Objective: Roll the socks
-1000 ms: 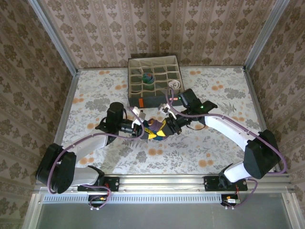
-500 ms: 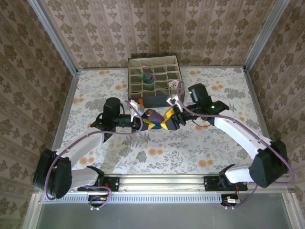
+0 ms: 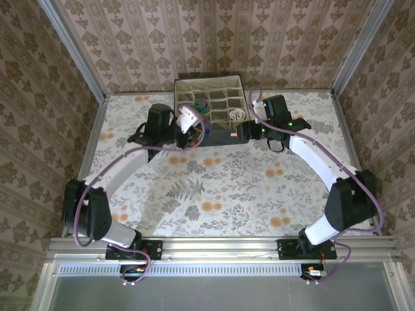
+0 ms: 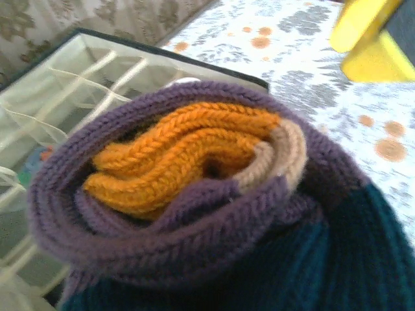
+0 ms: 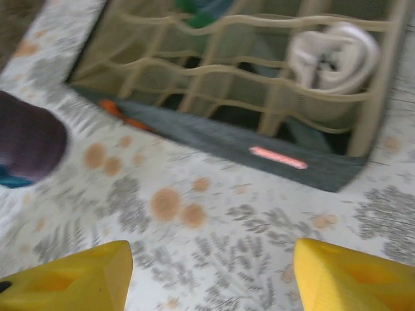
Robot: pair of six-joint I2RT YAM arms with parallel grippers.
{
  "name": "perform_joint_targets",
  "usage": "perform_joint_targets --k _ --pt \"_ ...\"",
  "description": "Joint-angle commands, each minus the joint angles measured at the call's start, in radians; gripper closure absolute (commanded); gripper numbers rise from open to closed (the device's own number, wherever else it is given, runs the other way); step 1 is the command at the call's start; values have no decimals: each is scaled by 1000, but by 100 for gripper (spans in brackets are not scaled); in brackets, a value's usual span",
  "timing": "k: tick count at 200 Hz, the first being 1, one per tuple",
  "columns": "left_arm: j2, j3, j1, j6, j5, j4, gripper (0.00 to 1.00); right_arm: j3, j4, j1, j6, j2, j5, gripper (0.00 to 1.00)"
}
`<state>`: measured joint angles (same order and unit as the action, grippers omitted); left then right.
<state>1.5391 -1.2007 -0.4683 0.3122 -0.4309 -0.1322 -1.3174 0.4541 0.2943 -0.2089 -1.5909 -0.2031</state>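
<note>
A rolled pair of socks (image 4: 194, 194), purple outside with an orange core and a blue toe, is close up in the left wrist view. My left gripper (image 3: 193, 129) is shut on this roll (image 3: 199, 135) and holds it in the air at the front left of the grey box (image 3: 207, 81). Its fingers are hidden behind the roll. My right gripper (image 3: 237, 133) hovers before the box's front wall, open and holding nothing. Its yellow fingers (image 5: 71, 275) stand wide apart over the tablecloth. The purple roll (image 5: 29, 142) is off to their left.
The grey fabric box (image 5: 214, 139) has many compartments. One holds a rolled white sock (image 5: 334, 55), another a green-blue roll (image 3: 202, 105). The floral tablecloth (image 3: 214, 188) is bare in front of the arms. Metal rails and papered walls bound the table.
My left gripper has carried the rolled socks from the middle of the table up towards the box. My right gripper has let go of them, opened and moved to the box's front.
</note>
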Motion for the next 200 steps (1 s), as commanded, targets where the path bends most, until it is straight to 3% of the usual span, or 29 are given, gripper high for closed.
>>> perform_joint_targets --k 1,110,200 --pt "99 -152 36 12 82 -58 100 -80 55 -19 -73 -68 114 35" --pt "697 -873 33 18 87 -242 100 -232 66 -52 -51 -329 126 39" --pt "949 -1160 -36 87 168 -388 100 -240 63 -53 -35 -388 137 43"
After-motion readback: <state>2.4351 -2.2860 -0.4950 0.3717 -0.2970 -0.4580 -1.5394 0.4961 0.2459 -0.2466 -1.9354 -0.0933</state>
